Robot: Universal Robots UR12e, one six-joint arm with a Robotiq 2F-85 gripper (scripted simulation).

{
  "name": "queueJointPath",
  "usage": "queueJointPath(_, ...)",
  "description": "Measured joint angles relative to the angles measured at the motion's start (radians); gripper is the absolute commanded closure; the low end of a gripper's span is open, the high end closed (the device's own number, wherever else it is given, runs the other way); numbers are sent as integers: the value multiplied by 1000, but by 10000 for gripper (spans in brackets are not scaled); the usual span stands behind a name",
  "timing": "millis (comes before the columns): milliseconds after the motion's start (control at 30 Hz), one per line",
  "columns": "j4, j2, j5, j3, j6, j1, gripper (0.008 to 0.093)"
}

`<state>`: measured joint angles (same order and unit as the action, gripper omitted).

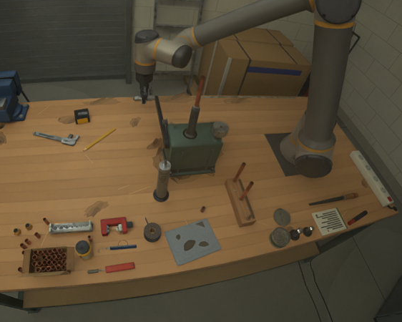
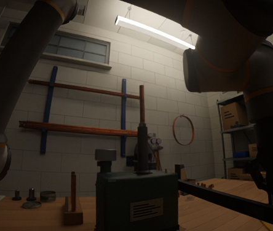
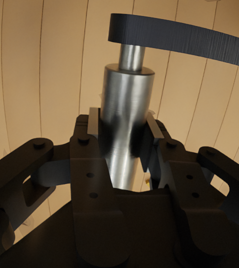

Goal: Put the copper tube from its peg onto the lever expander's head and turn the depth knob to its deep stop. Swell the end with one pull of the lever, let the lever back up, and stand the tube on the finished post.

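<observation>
The copper tube (image 1: 200,90) stands upright on the expander's head, above the green expander body (image 1: 193,147). The grey depth knob (image 1: 220,129) sits on the body's right top corner. The dark lever (image 1: 161,120) reaches from the body's left side toward the back of the bench. My gripper (image 1: 144,97) is closed on the lever's steel handle (image 3: 125,117) at its far end. The lever bar (image 2: 228,200) slopes down from the body to the handle. The finished post (image 1: 163,179) stands in front of the body. The peg block (image 1: 240,200) holds two more copper tubes.
The bench's back edge lies just behind the gripper. Cardboard boxes (image 1: 255,62) stand beyond it. A tape measure (image 1: 82,116), wrench (image 1: 56,138) and pencil (image 1: 99,139) lie left of the lever. A blue vise (image 1: 6,96) sits at the far left.
</observation>
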<state>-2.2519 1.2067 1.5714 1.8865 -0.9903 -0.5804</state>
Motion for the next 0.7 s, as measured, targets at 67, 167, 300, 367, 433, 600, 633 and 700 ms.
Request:
queueJointPath(67, -4, -2, 0, 2, 0, 0, 934)
queueJointPath(167, -10, -6, 0, 4, -1, 1, 934)
queueJointPath(300, -19, -11, 0, 8, -1, 1, 934)
queueJointPath(367, -23, -14, 0, 9, -2, 2, 934)
queueJointPath(433, -27, -16, 0, 11, -2, 2, 934)
queueJointPath(600, -37, -22, 0, 15, -3, 3, 934)
queueJointPath(633, -40, -24, 0, 16, -3, 3, 934)
queueJointPath(700, -44, -26, 0, 17, -4, 4, 934)
